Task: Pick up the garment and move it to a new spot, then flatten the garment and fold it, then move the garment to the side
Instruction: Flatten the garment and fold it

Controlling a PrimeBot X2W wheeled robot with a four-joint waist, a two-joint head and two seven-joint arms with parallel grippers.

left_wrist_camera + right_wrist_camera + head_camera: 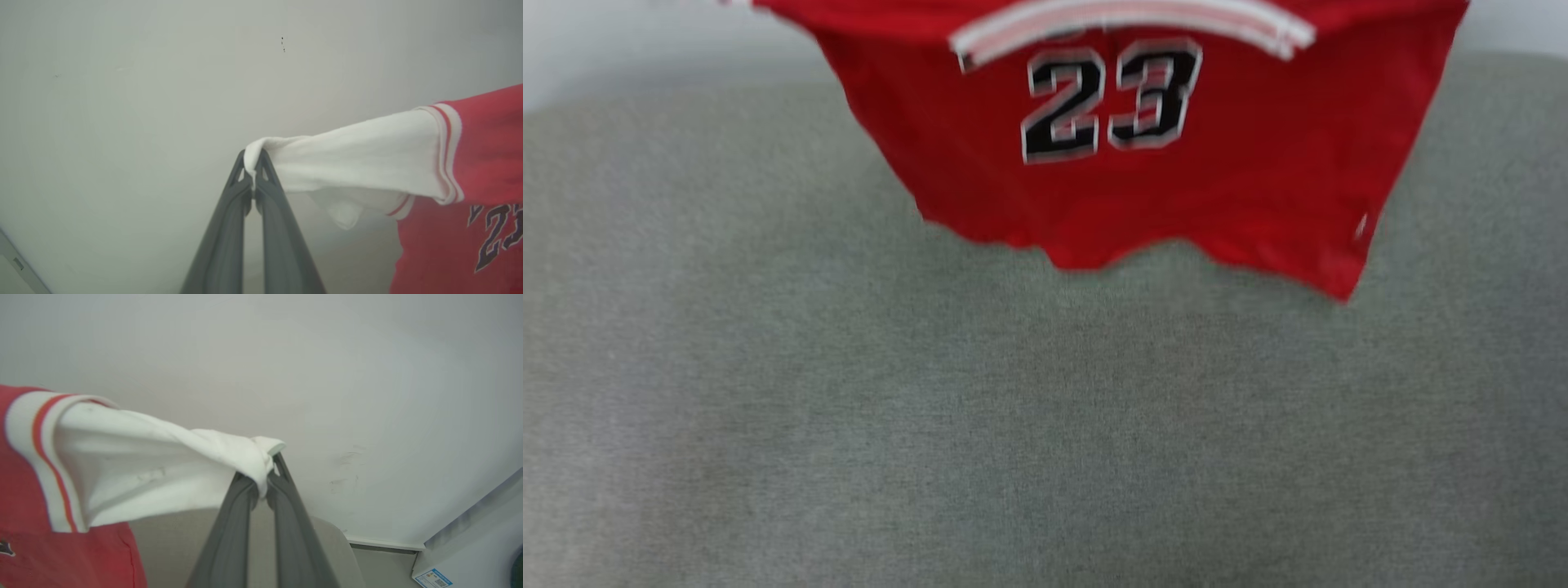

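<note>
Left pincer [254, 163] clamped on the tip of one white sleeve [359, 159]; right pincer [265, 473] clamped likewise on the other sleeve [155, 465]. Grey cloth surface [1013, 425] below, possibly a padded worktop. Red shirt [1176, 196] hangs spread between both pincers, over the surface's far part; whether the hem touches it, cannot tell. Black number 23 [1111, 102] faces the head camera.

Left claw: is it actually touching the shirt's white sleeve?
Touching. The left wrist view shows the left claw shut on the end of the white sleeve of the shirt, cloth pinched inside.
</note>
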